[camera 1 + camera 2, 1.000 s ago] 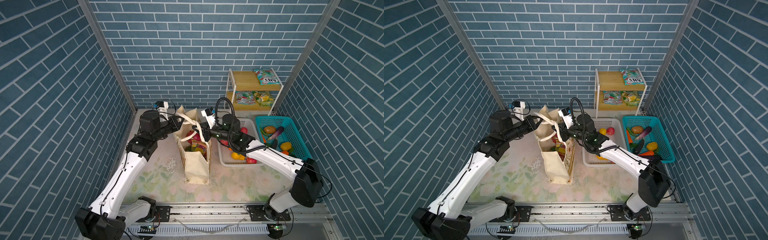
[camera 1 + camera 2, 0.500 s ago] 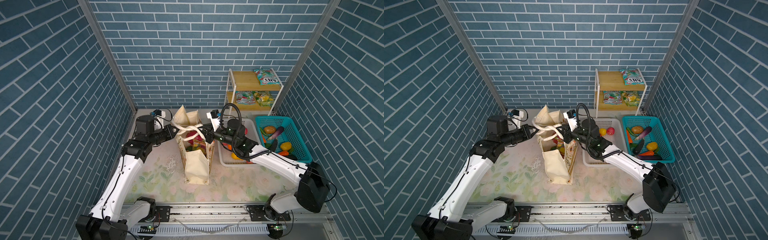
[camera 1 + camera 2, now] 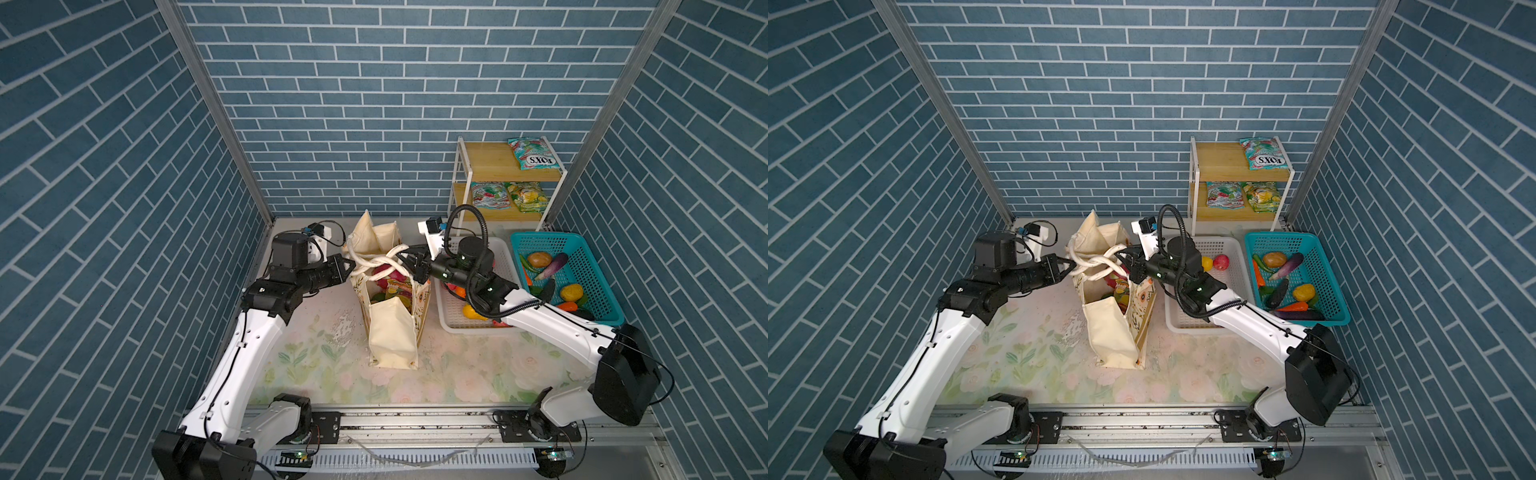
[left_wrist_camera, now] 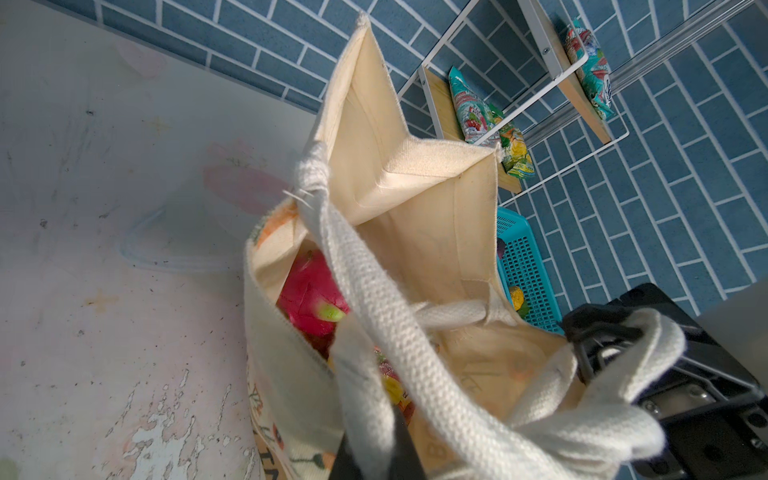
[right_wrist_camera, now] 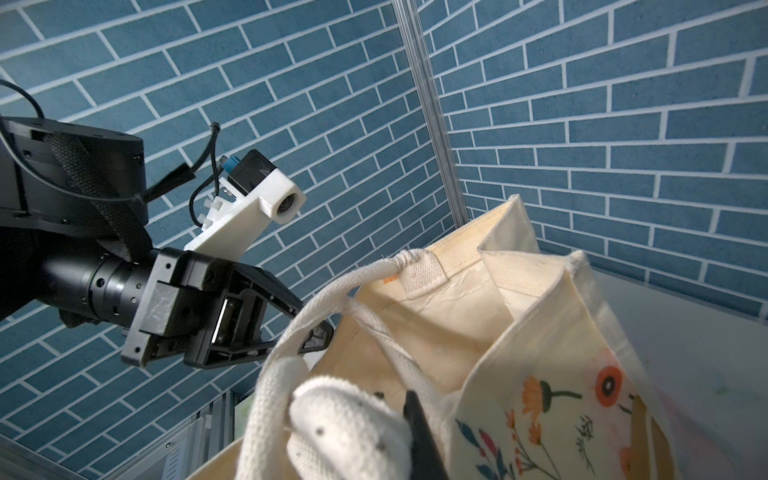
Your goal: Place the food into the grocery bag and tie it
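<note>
The cream grocery bag [image 3: 392, 336] [image 3: 1113, 332] stands upright on the mat between both arms. Its two white rope handles [image 3: 376, 262] [image 3: 1096, 262] cross in a loose loop over the bag's mouth. My left gripper [image 3: 347, 268] [image 4: 376, 453] is shut on one handle [image 4: 365, 374] at the bag's left rim. On the right rim, my right gripper [image 3: 409, 266] [image 5: 409, 436] is shut on the other handle [image 5: 345, 419]. Food lies inside the bag: a pink dragon fruit [image 4: 309, 295] and a snack packet [image 3: 397, 286].
A white basket [image 3: 453, 328] holding fruit sits right of the bag, under my right arm. A teal basket [image 3: 611, 316] of vegetables stands beyond it. The wooden shelf [image 3: 486, 166] at the back right holds snack packets [image 3: 532, 153]. Brick walls close in on three sides.
Both grippers kept their hold on the handles. The left one dropped towards the bag's left rim, the right one shifted right, and the crossed handles drew down over the mouth.
</note>
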`<state>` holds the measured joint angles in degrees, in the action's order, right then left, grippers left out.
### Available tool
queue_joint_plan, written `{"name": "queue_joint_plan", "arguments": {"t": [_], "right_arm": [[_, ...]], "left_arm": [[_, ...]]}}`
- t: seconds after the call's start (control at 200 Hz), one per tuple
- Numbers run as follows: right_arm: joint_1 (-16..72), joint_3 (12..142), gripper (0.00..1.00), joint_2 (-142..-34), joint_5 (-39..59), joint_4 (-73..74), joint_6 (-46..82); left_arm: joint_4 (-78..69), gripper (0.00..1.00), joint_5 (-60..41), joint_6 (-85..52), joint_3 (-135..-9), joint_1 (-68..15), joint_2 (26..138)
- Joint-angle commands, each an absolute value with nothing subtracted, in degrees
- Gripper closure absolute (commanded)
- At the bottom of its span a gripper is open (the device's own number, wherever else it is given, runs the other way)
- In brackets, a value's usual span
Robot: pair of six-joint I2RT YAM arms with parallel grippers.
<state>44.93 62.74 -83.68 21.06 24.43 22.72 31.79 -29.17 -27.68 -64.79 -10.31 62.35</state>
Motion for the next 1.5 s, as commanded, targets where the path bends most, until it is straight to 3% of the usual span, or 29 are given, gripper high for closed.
{"name": "queue_joint_plan", "arguments": {"t": [0.0, 0.385, 0.71, 0.92, 1.075, 1.236, 1.491], "right_arm": [[42.57, 64.6, 1.0, -80.86, 16.2, 31.48, 24.84], [37.21, 58.34, 1.0, -72.79, 5.9, 31.86, 24.44], [33.39, 53.47, 1.0, -66.53, 0.71, 24.99, 19.23], [31.45, 51.1, 1.0, -62.41, -7.64, 14.65, 11.87], [27.71, 50.14, 1.0, -59.55, -16.5, 5.32, 7.89], [23.14, 48.92, 1.0, -57.94, -19.66, 1.82, 8.58], [19.47, 49.22, 1.0, -58.35, -22.52, 0.33, 10.1]], "left_arm": [[40.44, 1.0, -22.33, -24.46, -65.13, -8.3, 61.7], [45.85, 1.0, -7.45, -22.62, -67.88, -3.4, 58.16], [45.98, 1.0, -2.94, -21.18, -68.25, 1.19, 58.56], [45.78, 1.0, 1.79, -21.13, -67.97, 6.34, 57.34], [45.38, 1.0, 5.09, -20.2, -66.4, 14.79, 55.4], [43.83, 1.0, 3.99, -18.9, -63.85, 22.09, 55.53], [43.11, 1.0, 9.27, -15.52, -62.93, 24.54, 55.98]]}}
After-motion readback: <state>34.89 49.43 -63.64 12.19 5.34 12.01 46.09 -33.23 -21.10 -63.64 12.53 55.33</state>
